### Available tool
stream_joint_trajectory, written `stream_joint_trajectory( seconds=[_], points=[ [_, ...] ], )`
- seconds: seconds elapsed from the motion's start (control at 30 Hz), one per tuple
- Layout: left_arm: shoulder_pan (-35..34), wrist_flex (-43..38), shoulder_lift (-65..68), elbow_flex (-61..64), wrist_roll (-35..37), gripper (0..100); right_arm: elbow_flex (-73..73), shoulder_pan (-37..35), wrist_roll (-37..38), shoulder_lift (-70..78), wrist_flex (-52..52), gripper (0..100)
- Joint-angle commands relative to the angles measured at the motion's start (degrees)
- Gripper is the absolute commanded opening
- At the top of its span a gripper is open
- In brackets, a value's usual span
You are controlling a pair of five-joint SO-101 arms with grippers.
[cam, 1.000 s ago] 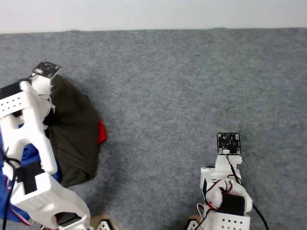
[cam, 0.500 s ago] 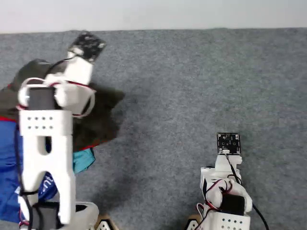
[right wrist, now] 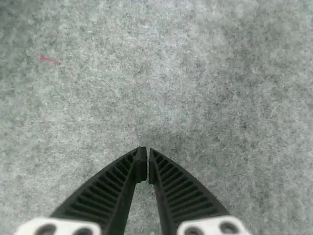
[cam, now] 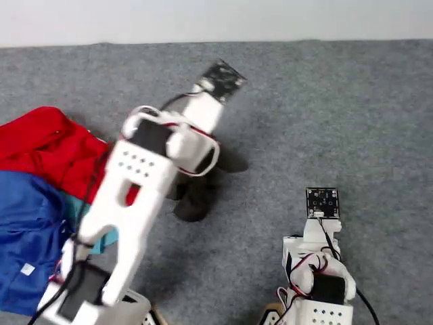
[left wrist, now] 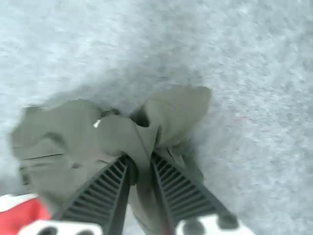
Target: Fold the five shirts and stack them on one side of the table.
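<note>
My left gripper (left wrist: 140, 164) is shut on a bunched dark olive shirt (left wrist: 83, 142), which hangs crumpled over the grey table. From above, the left arm (cam: 145, 176) stretches toward the table's middle with the olive shirt (cam: 195, 200) beneath it. A red shirt (cam: 47, 145), a blue shirt (cam: 27, 237) and a teal one (cam: 101, 238) lie piled at the left side. My right gripper (right wrist: 147, 159) is shut on nothing, low over bare carpet near the front.
The grey felt table surface (cam: 325, 115) spreads to the right and back. A white wall edge (cam: 216, 20) runs along the far side. The right arm's base (cam: 318, 284) sits at the front right.
The left arm has swung from the pile at the left toward the table's middle, dragging the olive shirt with it and uncovering the red shirt. The right arm has stayed still.
</note>
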Motion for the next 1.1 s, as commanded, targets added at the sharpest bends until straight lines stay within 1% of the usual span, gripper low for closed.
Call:
stream_joint_trajectory(
  seconds=[0.0, 0.2, 0.37, 0.47, 0.53, 0.63, 0.67, 0.77, 0.8, 1.07],
  points=[
    [2.5, -2.7, 3.3, -4.4, 2.8, 0, 0.9, -0.4, 0.6, -0.4, 0.1, 2.6],
    [2.6, -7.1, 10.3, -16.0, 7.4, 0, 0.9, -0.4, 0.6, -0.4, 0.1, 2.6],
    [2.3, -7.7, 18.5, -27.6, 7.5, 0, 0.9, -0.4, 0.6, -0.4, 0.1, 2.6],
    [1.2, -7.4, 25.1, -35.0, 9.8, 0, 0.9, -0.4, 0.6, -0.4, 0.1, 2.6],
    [0.9, -7.0, 29.5, -39.0, 10.0, 0, 0.9, -0.4, 0.6, -0.4, 0.1, 2.6],
    [0.1, -3.8, 34.6, -44.6, 10.0, 3, 0.9, -0.4, 0.6, -0.4, 0.1, 2.6],
    [-0.1, -1.9, 36.2, -46.5, 9.9, 6, 0.9, -0.4, 0.6, -0.4, 0.1, 2.6],
    [-0.8, 4.0, 39.4, -52.3, 9.9, 20, 0.9, -0.4, 0.6, -0.4, 0.1, 2.6],
    [-1.1, 5.9, 40.0, -54.5, 10.0, 23, 0.9, -0.4, 0.6, -0.4, 0.1, 2.6],
    [-2.6, 19.5, 40.7, -72.7, 8.0, 24, 0.9, -0.4, 0.6, -0.4, 0.1, 2.6]
  ],
)
